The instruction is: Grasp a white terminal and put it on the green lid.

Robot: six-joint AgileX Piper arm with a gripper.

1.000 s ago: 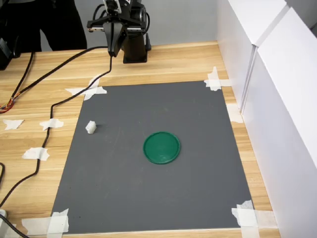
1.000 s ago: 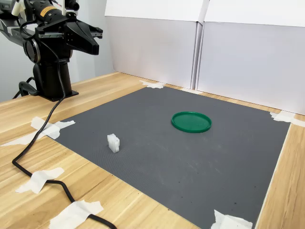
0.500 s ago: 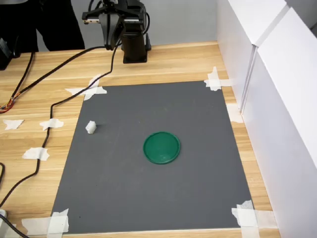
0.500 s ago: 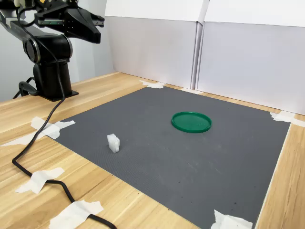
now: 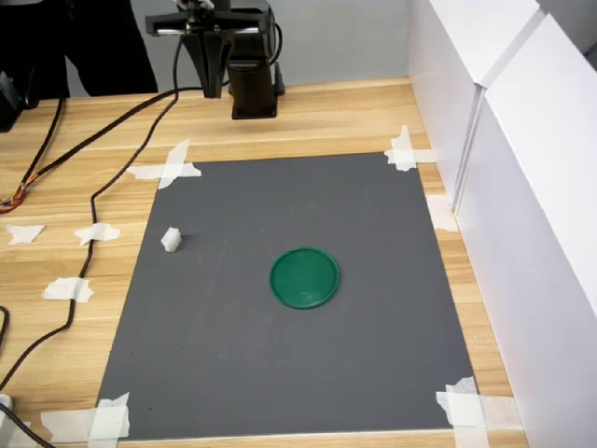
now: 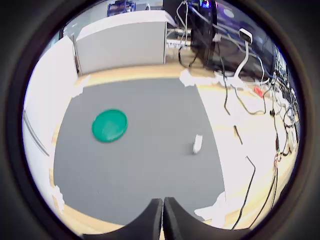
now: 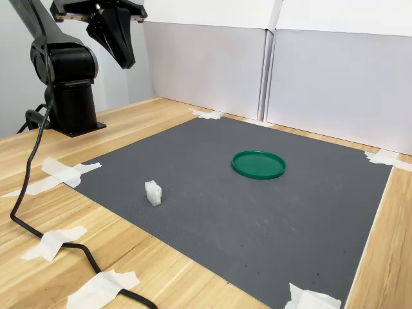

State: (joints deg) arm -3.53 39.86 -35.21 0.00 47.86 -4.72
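The white terminal (image 5: 171, 239) (image 7: 153, 193) (image 6: 197, 144) stands upright near the grey mat's edge, at the first exterior view's left. Out on the mat lies the flat green lid (image 5: 304, 277) (image 7: 258, 164) (image 6: 109, 125), well apart from the terminal and with nothing on it. My gripper (image 5: 213, 90) (image 7: 127, 63) hangs high in the air beside the arm's base, pointing down, far from both objects. In the wrist view its fingertips (image 6: 163, 215) meet with nothing between them, so it is shut and empty.
The grey mat (image 5: 280, 355) is taped to a wooden table (image 5: 56, 187) by white tape strips (image 5: 168, 169). White panels (image 5: 522, 140) wall off the first exterior view's right. A black cable (image 5: 103, 196) trails over the table. The arm's base (image 5: 254, 89) stands behind the mat, near a person in dark clothes (image 5: 93, 42).
My gripper has swung from pointing roughly level to pointing downward, lifting its cable. Terminal and lid have not moved.
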